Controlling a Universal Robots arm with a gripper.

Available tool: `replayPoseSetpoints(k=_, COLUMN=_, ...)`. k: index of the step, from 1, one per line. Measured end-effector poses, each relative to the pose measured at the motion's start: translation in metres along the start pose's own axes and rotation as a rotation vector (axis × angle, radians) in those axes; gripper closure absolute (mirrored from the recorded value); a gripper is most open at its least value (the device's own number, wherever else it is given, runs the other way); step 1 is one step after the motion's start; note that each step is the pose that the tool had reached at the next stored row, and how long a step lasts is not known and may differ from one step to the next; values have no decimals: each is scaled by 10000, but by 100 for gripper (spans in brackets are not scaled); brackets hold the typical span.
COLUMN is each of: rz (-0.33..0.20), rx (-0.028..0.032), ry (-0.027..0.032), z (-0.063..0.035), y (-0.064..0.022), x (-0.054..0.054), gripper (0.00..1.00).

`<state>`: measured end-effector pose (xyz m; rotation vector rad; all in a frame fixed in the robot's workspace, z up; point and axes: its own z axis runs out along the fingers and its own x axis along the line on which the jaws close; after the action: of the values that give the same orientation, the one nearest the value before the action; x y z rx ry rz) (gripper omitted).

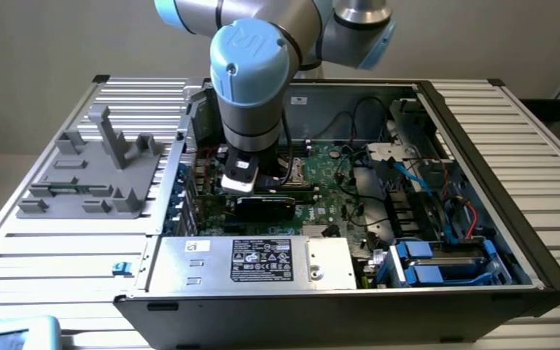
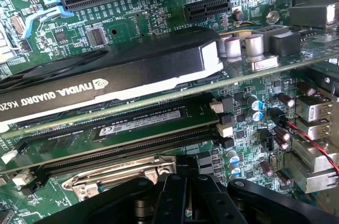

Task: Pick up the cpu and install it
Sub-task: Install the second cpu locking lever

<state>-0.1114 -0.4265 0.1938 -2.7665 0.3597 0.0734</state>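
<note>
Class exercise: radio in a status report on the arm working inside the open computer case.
Gripper shut, low over the motherboard, beside the metal socket frame. Cpu not identifiable from here. Graphics card and memory stick stand close alongside.

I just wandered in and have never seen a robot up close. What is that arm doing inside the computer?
A single robot arm is reaching down into an open computer case lying on a slatted table. Its gripper, fingers shut, hangs just over the motherboard, close to the metal-framed processor socket and beside a black graphics card and a memory stick. Whether a chip is pinched between the fingers can't be made out. A grey parts holder sits beside the case.
</note>
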Motion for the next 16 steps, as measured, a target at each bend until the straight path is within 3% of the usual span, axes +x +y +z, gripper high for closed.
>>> replayPoseSetpoints(k=16, rz=0, rx=-1, ry=0, z=33, y=4, x=1, gripper=89)
